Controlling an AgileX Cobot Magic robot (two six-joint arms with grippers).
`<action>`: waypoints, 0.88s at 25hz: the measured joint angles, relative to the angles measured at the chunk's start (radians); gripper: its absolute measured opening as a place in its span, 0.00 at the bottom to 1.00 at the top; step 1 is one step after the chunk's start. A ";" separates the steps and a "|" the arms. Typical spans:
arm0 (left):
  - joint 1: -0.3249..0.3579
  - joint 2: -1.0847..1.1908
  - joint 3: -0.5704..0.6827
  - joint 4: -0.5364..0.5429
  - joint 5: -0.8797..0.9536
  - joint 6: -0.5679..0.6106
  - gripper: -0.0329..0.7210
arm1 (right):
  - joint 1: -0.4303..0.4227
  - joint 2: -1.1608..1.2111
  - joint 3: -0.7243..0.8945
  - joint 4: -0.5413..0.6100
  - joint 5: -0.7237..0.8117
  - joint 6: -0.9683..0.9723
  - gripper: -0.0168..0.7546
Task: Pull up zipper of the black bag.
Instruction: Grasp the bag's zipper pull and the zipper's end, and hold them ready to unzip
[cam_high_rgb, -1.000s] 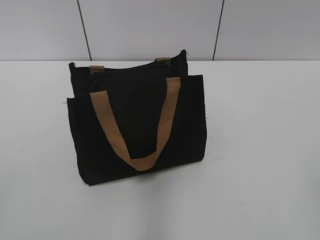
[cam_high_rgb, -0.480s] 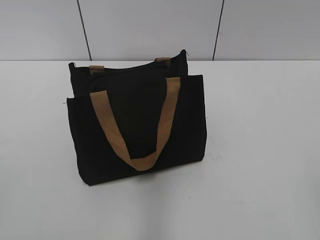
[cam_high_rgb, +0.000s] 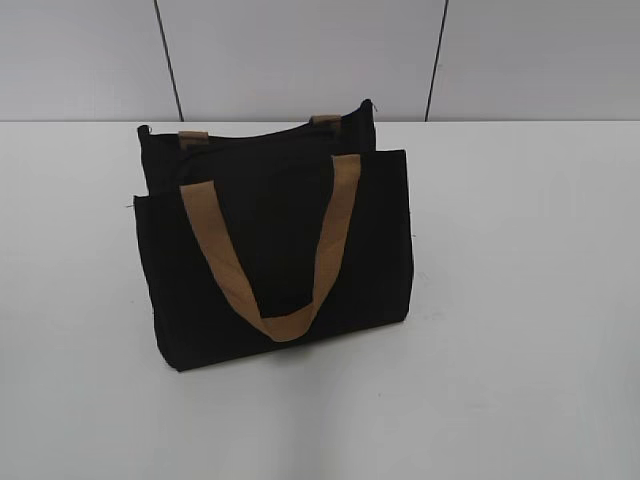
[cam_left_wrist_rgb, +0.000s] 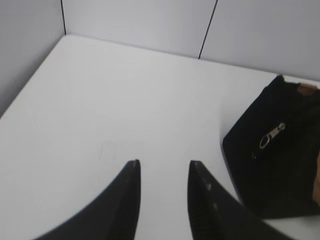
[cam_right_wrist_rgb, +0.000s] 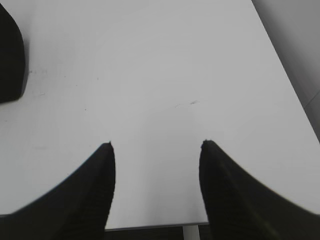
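A: We see a white surface (cam_high_rgb: 520, 300) backed by pale grey wall panels (cam_high_rgb: 300, 55) with dark seams.

B: And on it we have the bag (cam_high_rgb: 275, 250), left of centre in the exterior view, standing upright with its front pocket panel facing us. One tan strap (cam_high_rgb: 272, 262) hangs down the front in a U; the ends of the other strap (cam_high_rgb: 193, 136) show at the top edge.

A: We find the zipper (cam_left_wrist_rgb: 272, 135) in the left wrist view, a small silver pull lying on the black fabric at the end of the bag that faces that camera. It tilts, its upper end pointing up and right.

B: The left claw (cam_left_wrist_rgb: 164, 167) hangs over bare surface, well apart from the bag, its two dark fingers a little apart and holding nothing.

A: The right claw (cam_right_wrist_rgb: 156, 145) is spread wide, also over bare surface. We catch only a dark corner of the bag at the left edge of its view.
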 joint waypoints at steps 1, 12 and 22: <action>0.000 0.027 -0.016 0.000 -0.030 0.018 0.37 | 0.000 0.000 0.000 0.000 0.000 0.000 0.57; -0.134 0.261 -0.030 0.000 -0.416 0.116 0.50 | 0.000 0.000 0.000 0.000 0.000 0.000 0.57; -0.295 0.457 0.251 -0.014 -0.988 0.118 0.52 | 0.000 0.000 0.000 0.000 0.000 0.000 0.57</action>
